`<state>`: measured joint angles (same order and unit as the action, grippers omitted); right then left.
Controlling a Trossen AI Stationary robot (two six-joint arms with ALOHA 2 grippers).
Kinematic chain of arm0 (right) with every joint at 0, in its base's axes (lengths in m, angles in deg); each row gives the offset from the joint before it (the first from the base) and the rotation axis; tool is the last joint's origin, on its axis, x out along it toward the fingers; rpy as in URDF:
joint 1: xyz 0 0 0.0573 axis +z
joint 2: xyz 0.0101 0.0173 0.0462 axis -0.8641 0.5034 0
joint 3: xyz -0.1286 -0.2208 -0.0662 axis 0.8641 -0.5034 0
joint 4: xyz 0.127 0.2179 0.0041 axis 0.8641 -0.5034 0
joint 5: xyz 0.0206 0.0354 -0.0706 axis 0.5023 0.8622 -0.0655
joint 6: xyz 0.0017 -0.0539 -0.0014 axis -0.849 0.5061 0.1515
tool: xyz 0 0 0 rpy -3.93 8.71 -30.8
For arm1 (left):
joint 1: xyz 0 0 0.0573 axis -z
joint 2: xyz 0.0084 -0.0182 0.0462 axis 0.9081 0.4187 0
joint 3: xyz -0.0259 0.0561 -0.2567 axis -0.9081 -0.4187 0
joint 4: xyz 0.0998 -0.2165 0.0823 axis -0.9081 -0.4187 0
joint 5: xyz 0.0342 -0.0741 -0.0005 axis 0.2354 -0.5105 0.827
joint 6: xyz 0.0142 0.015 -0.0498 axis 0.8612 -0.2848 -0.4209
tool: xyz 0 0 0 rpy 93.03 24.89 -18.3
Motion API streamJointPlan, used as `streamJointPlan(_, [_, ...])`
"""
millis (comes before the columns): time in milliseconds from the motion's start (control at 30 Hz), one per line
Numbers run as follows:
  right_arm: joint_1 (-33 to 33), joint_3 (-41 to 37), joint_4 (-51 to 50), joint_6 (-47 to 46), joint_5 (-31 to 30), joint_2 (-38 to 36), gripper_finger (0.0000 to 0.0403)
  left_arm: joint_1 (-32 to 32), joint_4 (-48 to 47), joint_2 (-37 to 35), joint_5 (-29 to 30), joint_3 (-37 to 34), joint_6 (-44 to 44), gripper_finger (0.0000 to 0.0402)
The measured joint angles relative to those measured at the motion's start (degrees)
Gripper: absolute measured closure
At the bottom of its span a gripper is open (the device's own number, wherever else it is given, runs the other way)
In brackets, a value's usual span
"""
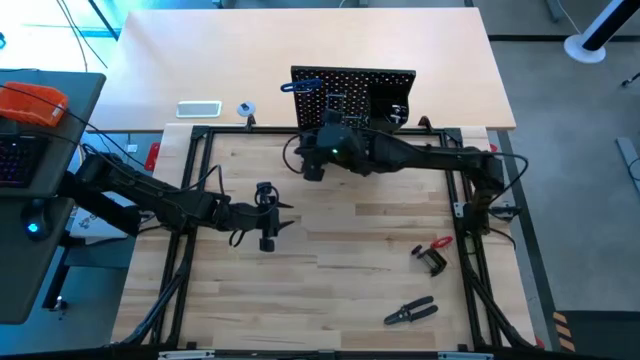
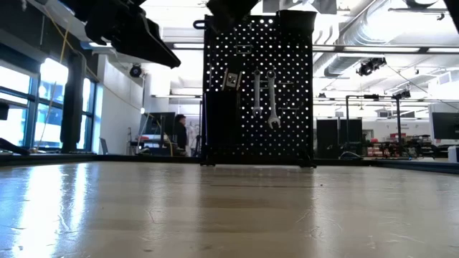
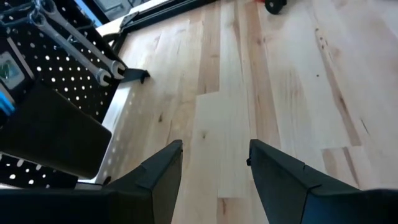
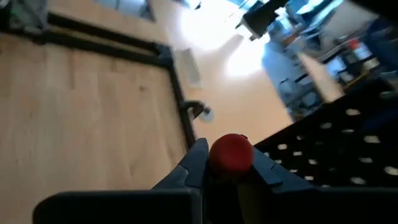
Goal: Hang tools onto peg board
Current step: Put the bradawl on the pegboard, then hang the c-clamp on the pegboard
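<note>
Pegboard (image 1: 352,85) at table's (image 1: 300,230) far edge; R gripper (image 4: 229,163) clamps red-ended tool (image 4: 231,152) beside it.

Right claw (image 4: 229,163): fingers closed on a red round-ended tool (image 4: 232,152), held at centre. Peg board (image 4: 339,149): black, perforated, lay at 3 o'clock of the claw, close by. Worktop (image 4: 81,112): pale wood planks, filled the 9 o'clock side, bordered by a black frame rail (image 4: 106,43) at 11 o'clock.
</note>
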<state>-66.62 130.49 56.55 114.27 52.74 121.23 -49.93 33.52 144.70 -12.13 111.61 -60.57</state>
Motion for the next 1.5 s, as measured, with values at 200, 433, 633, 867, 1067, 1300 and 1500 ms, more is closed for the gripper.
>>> streamJointPlan(200, [-1.8,4.8,-6.2,-2.1,1.1,3.9,0.0363,-0.4,-0.1,0.0,-0.6,0.0,0.1,0.0223])
streamJointPlan(433, [-2.5,5.1,-8.0,-5.1,0.4,4.3,0.0355,-0.3,-0.2,0.0,-0.8,0.0,1.1,0.0223])
streamJointPlan(633, [-1.9,5.1,-8.7,-5.4,-1.0,4.4,0.0319,-0.3,-0.2,0.0,-1.9,0.0,0.7,0.0223])
streamJointPlan(867, [-1.2,5.1,-8.7,-5.1,-1.9,4.5,0.0297,-0.3,-0.2,0.0,-2.3,0.0,-0.6,0.0223])
streamJointPlan(1067, [-0.7,5.1,-7.7,-4.6,-3.0,4.5,0.0276,-0.3,-0.2,0.0,-2.7,0.0,-0.7,0.0223])
streamJointPlan(1300, [1.6,5.1,-4.1,-0.8,-2.9,4.4,0.0257,-0.3,-0.2,0.0,-3.5,0.0,-0.6,0.0223])
streamJointPlan(1500, [5.1,7.1,-3.8,0.5,-3.0,4.3,0.0253,-0.3,-0.2,0.0,-3.6,0.0,-0.6,0.0223])
